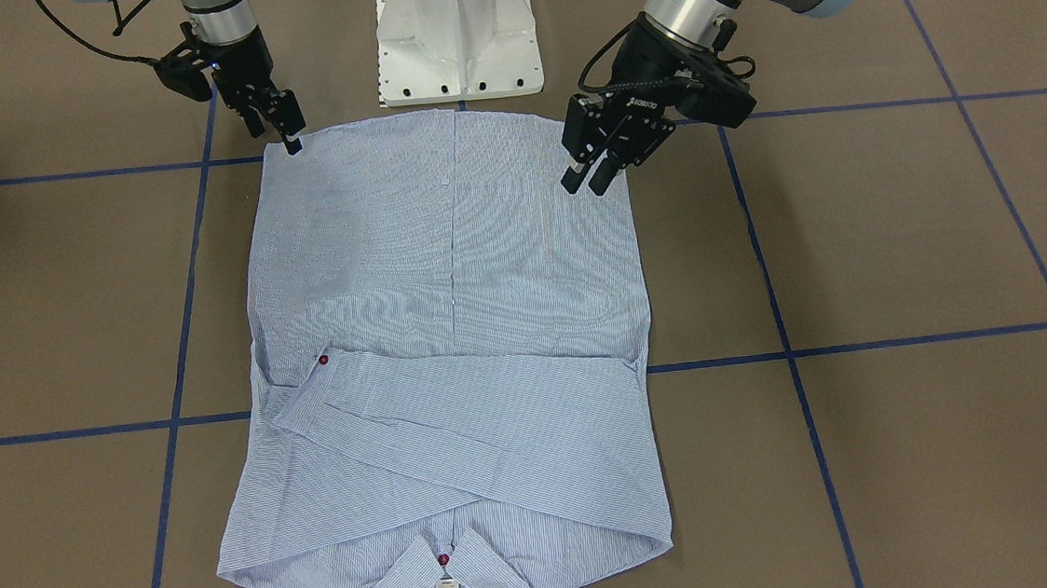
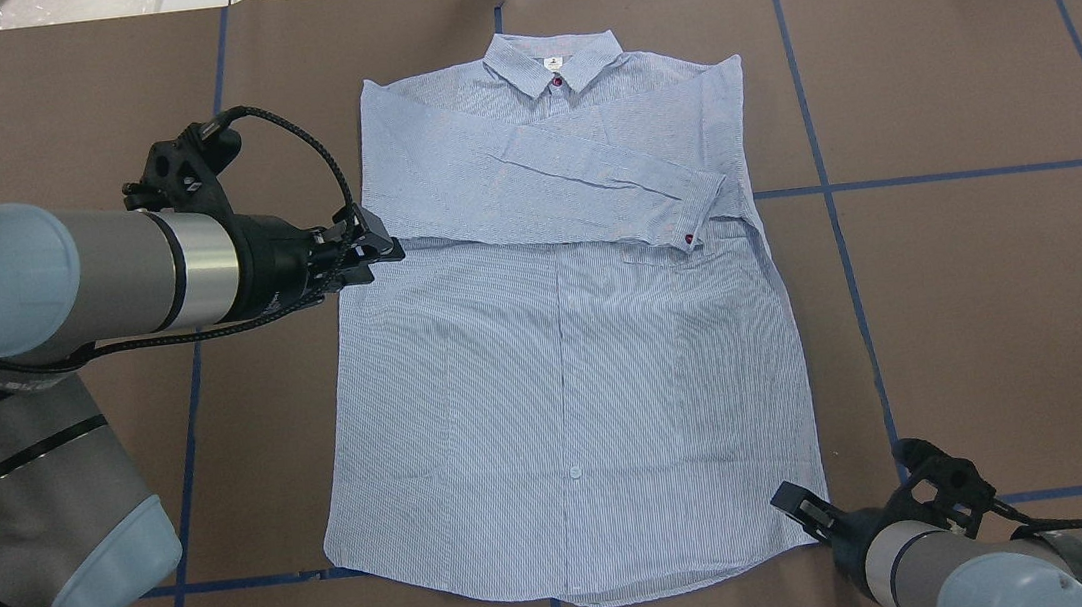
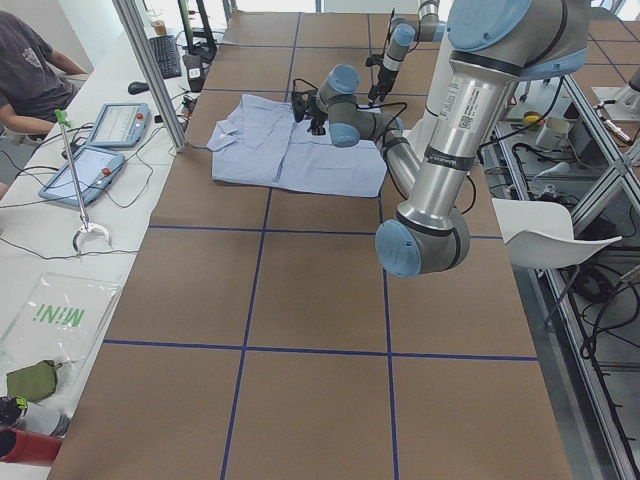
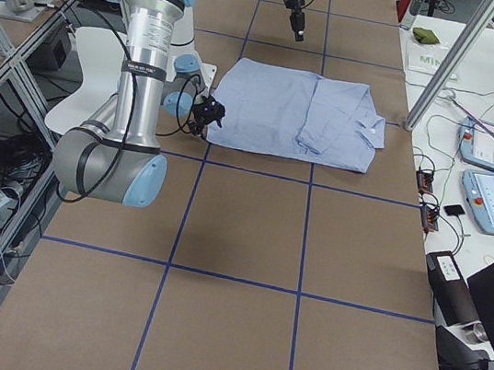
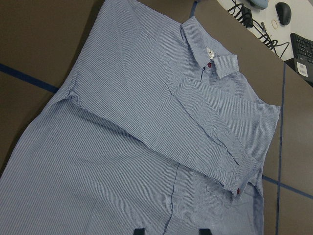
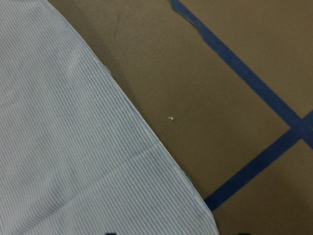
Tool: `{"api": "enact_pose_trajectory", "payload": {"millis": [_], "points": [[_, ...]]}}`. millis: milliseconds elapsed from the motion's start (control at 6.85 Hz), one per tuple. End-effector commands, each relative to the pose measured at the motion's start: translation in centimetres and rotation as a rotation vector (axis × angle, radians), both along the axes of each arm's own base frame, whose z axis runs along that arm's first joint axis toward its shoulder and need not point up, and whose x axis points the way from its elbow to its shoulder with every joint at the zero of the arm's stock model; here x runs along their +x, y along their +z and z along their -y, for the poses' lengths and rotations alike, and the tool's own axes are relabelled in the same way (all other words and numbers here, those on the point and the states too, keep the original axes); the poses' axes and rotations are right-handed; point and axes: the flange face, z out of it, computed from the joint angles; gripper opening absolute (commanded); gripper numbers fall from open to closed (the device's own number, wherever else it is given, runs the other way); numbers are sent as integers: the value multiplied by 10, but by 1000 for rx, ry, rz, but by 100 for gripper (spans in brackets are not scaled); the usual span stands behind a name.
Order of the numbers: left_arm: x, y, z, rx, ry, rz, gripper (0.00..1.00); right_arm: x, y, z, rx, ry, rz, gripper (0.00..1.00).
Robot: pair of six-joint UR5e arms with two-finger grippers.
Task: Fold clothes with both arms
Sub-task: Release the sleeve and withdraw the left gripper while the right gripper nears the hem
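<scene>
The light blue striped shirt (image 2: 567, 361) lies flat and front up on the brown table, collar (image 2: 554, 63) at the far side, both sleeves folded across the chest. My left gripper (image 2: 386, 247) hovers open and empty at the shirt's left edge beside the folded sleeve; in the front-facing view (image 1: 589, 182) its fingers stand apart above the cloth. My right gripper (image 2: 791, 502) is open and empty, low at the shirt's near right hem corner (image 6: 195, 205); it also shows in the front-facing view (image 1: 289, 142).
The white pedestal base (image 1: 457, 47) stands at the near table edge by the shirt's hem. Blue tape lines (image 2: 940, 176) cross the table. Tablets (image 3: 115, 125) and cables lie on the operators' side, where a person (image 3: 25, 70) sits.
</scene>
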Motion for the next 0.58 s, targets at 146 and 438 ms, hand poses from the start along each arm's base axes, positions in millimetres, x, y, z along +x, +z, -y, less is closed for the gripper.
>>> {"api": "enact_pose_trajectory", "payload": {"millis": [146,438], "points": [[-2,0,1,0,-5,0,48,1,5,0,-1,-1,-12,83],[-3,-1,2,1,-8,-1,48,-1,9,-1,-2,-4,-19,81]]}}
